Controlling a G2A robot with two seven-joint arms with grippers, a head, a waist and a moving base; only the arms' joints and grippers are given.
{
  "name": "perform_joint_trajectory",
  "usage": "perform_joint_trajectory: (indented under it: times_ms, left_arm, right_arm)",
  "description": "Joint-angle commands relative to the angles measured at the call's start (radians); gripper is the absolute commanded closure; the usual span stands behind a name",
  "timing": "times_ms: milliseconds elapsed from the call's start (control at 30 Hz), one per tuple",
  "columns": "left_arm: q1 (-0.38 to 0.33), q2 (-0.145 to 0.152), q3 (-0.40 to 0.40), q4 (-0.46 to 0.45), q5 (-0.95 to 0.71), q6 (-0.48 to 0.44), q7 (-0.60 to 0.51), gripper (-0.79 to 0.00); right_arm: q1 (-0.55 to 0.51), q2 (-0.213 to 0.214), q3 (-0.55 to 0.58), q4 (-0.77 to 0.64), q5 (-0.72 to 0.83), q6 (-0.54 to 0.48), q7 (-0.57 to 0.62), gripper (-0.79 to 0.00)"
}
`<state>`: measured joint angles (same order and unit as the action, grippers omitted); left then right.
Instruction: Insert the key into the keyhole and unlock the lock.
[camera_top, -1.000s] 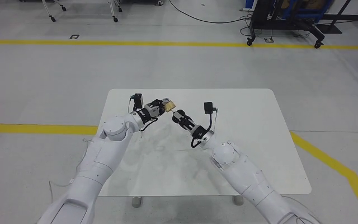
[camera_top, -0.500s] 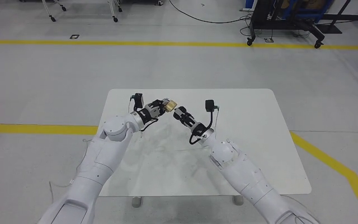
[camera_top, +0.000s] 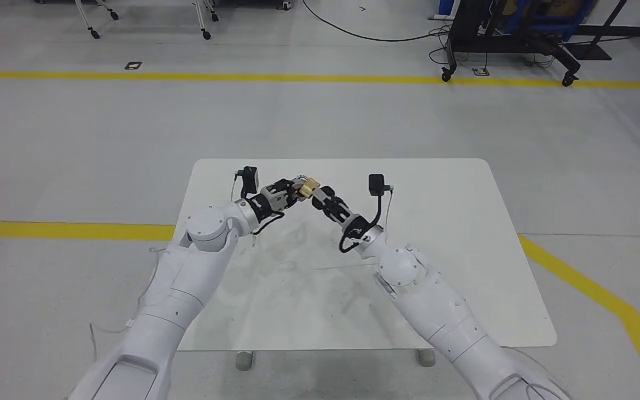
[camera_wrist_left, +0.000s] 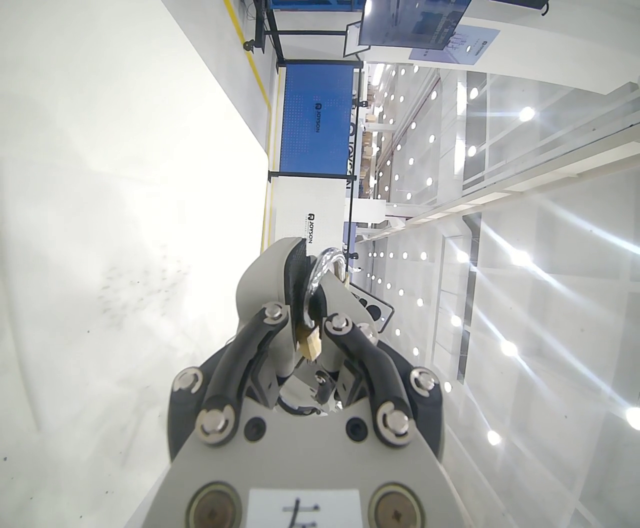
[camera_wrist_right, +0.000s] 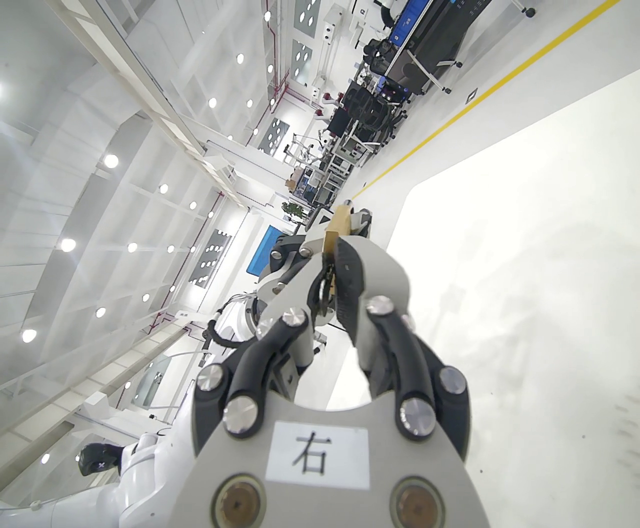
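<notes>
Over the far middle of the white table (camera_top: 440, 260), my left gripper (camera_top: 296, 188) is shut on a brass padlock (camera_top: 308, 185). In the left wrist view its silver shackle (camera_wrist_left: 326, 262) and brass body (camera_wrist_left: 311, 345) sit between the pads of the left gripper (camera_wrist_left: 312, 280). My right gripper (camera_top: 319, 197) meets the lock from the other side, open a little around the key. The right wrist view has the right gripper (camera_wrist_right: 330, 255) slightly open around the key (camera_wrist_right: 325, 285), mostly hidden by the pads, its tip right at the padlock (camera_wrist_right: 341, 217). I cannot see the keyhole itself.
Both arms hang above the bare tabletop, with its far edge (camera_top: 340, 160) a short way beyond the grippers. Past the table is open floor with a yellow line (camera_top: 300, 77) and a dark wheeled rack (camera_top: 510, 35) at the back right.
My right gripper has moved away and slightly to the right and closed the gap to the padlock. The left gripper has tilted the lock slightly toward it.
</notes>
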<state>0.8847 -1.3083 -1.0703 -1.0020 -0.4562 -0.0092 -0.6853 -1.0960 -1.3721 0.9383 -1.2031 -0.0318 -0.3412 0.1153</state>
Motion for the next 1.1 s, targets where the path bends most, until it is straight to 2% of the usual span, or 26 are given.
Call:
perform_joint_trajectory:
  times_ms: [0,433,533,633,733,767,900,1067]
  left_arm:
    - [0.000,-0.001,-0.001,0.000,-0.002,0.003,0.000,0.000]
    - [-0.002,-0.002,-0.015,0.011,0.000,0.013,0.009,0.000]
    - [-0.003,-0.001,-0.022,0.018,0.000,0.025,0.008,0.000]
    - [-0.010,-0.002,-0.024,0.040,-0.022,0.094,-0.019,0.000]
    - [-0.025,-0.008,-0.026,0.082,-0.101,0.196,-0.073,0.000]
    - [-0.031,-0.010,-0.026,0.096,-0.121,0.218,-0.090,0.000]
    - [-0.050,-0.020,-0.023,0.144,-0.208,0.293,-0.154,0.000]
    - [-0.062,-0.031,-0.020,0.196,-0.302,0.364,-0.227,0.000]
  right_arm:
    - [-0.003,-0.001,0.005,-0.002,0.000,0.002,0.002,-0.785]
    - [-0.014,-0.006,0.034,-0.016,0.024,0.004,0.042,-0.785]
    - [-0.032,0.002,0.073,-0.046,0.068,-0.027,0.087,-0.785]
    - [-0.069,0.017,0.123,-0.111,0.111,-0.089,0.164,-0.785]
    - [-0.113,0.033,0.177,-0.199,0.156,-0.139,0.246,-0.086]
    - [-0.128,0.038,0.191,-0.225,0.165,-0.145,0.269,0.000]
    - [-0.161,0.048,0.206,-0.292,0.199,-0.149,0.367,0.000]
    - [-0.158,0.052,0.191,-0.295,0.179,-0.157,0.429,0.000]
